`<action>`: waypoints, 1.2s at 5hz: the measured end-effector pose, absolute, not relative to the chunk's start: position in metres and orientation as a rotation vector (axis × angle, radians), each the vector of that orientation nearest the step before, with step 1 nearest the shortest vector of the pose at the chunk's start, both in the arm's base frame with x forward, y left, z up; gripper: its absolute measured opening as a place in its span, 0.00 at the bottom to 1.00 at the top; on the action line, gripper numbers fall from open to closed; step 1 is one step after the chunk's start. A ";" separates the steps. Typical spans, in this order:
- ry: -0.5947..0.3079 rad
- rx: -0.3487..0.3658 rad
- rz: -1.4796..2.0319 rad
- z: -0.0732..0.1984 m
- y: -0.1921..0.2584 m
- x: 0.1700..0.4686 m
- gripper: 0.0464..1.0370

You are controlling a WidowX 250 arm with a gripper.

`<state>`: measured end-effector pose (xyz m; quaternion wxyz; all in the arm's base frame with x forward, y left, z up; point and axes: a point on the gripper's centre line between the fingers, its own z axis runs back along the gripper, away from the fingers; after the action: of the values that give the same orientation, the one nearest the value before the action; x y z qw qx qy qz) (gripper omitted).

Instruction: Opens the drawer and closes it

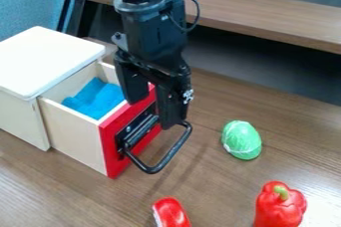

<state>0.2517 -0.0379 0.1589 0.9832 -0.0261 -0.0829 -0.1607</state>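
The black gripper (154, 113) hangs over the red front of the drawer (112, 151), fingers apart, with part of the red panel showing between them. One finger overlaps the panel's top edge on the drawer's inner side; the other is outside, close to the black handle (166, 159). Whether either finger touches the panel or the handle, I cannot tell. The drawer stands pulled out of the white-topped wooden box (47, 59), and a blue cloth (98, 97) lies in it.
Right of the drawer, a green rounded object (242, 140) lies on the wooden table (213, 186). Near the front edge of the view are a red item (172, 213) and a red pepper (279, 208). A raised wooden shelf (266, 17) runs along the back.
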 end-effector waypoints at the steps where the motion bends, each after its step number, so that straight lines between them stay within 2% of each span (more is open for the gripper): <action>1: -0.143 -0.054 -0.320 0.153 -0.038 0.252 0.96; 4: -0.068 -0.048 -0.323 0.104 -0.055 0.280 0.96; 6: -0.073 -0.042 -0.206 0.086 -0.036 0.293 0.96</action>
<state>0.2926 -0.0360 0.0861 0.9938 -0.0209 -0.0364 -0.1028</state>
